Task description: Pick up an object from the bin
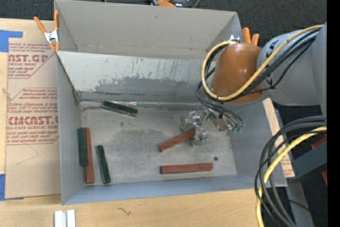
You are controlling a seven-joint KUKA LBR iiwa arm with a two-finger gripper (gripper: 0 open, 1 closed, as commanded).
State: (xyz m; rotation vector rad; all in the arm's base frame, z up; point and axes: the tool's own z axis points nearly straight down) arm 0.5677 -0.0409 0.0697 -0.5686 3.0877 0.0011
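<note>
Although the gripper (198, 131) is down near the floor of the bin (143, 34), right of centre, nothing looks lifted. I judge the pick to be at its grasping stage at most, with a sure grip and the lift left to do. Whether the gripper is clenched or released I cannot tell. Its tip meets the upper right end of a tilted red stick (174, 143), which runs down and left from it and appears to lie on the floor. Nearer the front wall, apart, lies a second red stick (186, 168). Well to the left are a green stick (119, 108) by the back wall and three sticks (89, 159) close together at the left wall.
</note>
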